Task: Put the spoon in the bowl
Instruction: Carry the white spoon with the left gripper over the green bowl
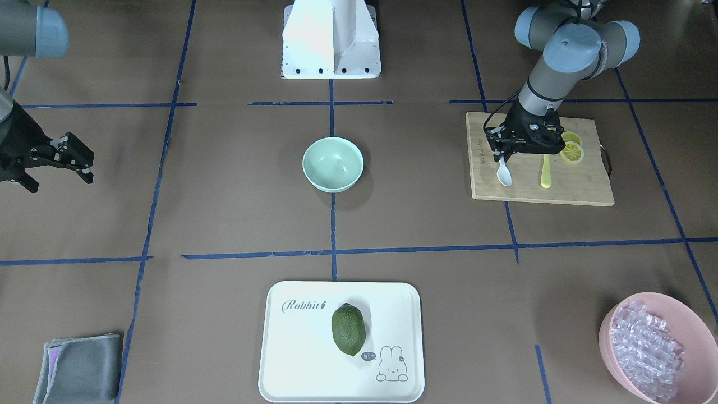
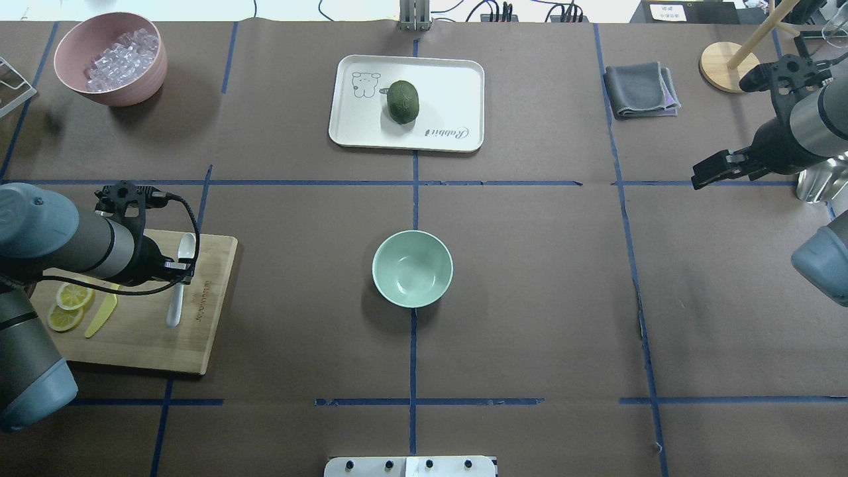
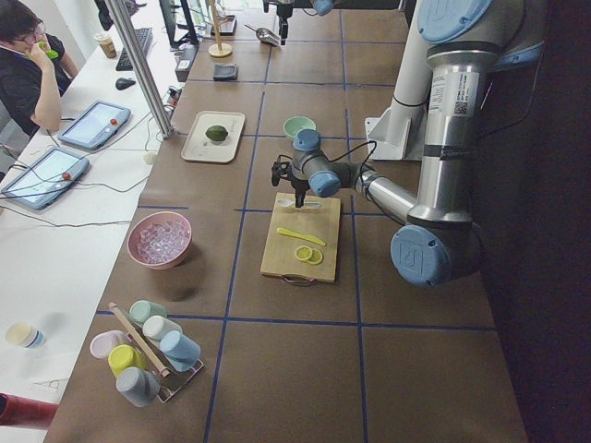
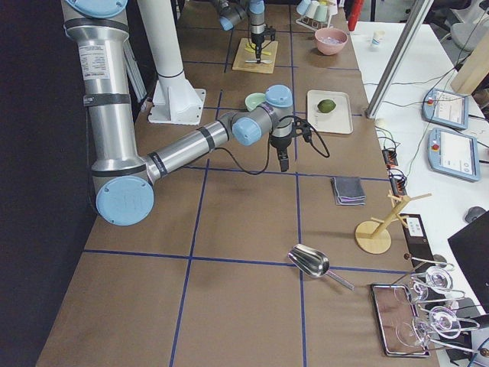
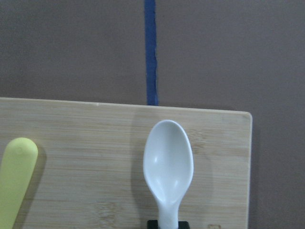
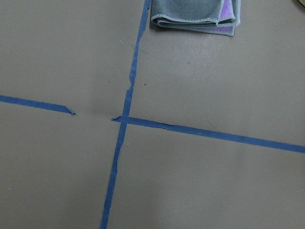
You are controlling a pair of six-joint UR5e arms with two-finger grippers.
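Observation:
The white spoon (image 1: 504, 175) lies on the bamboo cutting board (image 1: 561, 188), scoop towards the board's front edge; it also shows in the overhead view (image 2: 187, 246) and the left wrist view (image 5: 168, 162). My left gripper (image 1: 499, 156) (image 2: 180, 270) is down over the spoon's handle near the scoop, its jaws close against both sides of it. I cannot tell whether the spoon is off the board. The empty mint-green bowl (image 1: 332, 164) (image 2: 412, 268) stands at the table's centre, well apart from the board. My right gripper (image 1: 84, 165) (image 2: 703, 177) hangs open and empty at the far side.
A yellow plastic knife (image 1: 545, 171) (image 5: 16, 181) and lemon slices (image 1: 572, 150) lie beside the spoon on the board. A white tray (image 1: 280, 365) holds a green fruit (image 1: 348, 329). A pink bowl of clear cubes (image 1: 611, 348) and a grey cloth (image 1: 78, 367) sit at the table's corners.

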